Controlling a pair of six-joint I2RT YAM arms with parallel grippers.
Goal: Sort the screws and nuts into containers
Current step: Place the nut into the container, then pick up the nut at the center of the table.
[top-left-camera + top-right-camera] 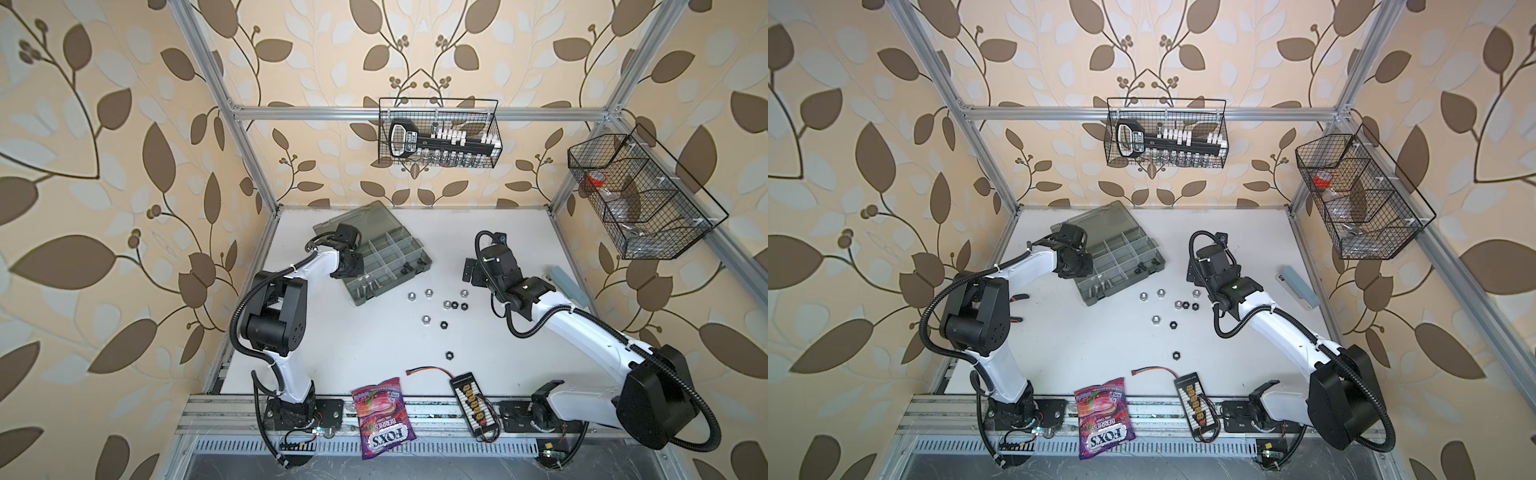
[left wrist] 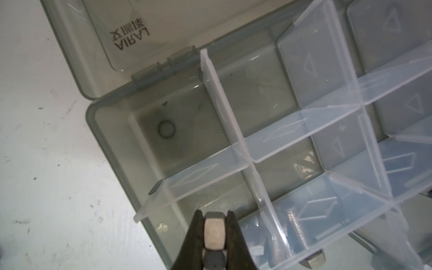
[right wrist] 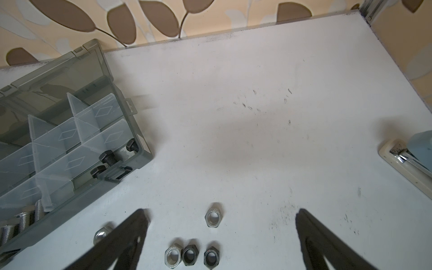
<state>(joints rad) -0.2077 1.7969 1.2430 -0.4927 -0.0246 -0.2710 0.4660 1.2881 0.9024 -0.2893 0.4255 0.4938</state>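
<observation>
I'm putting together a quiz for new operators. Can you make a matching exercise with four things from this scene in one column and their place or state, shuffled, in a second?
Things:
1. left gripper
2. right gripper
3. black screws
4. silver screws

Place or state:
A. open above loose nuts
B. in the organizer case, front corner compartment on the right arm's side
C. shut on a silver nut
D. in the case's front corner compartment on the left arm's side

Pairs: 1-C, 2-A, 3-B, 4-D
</observation>
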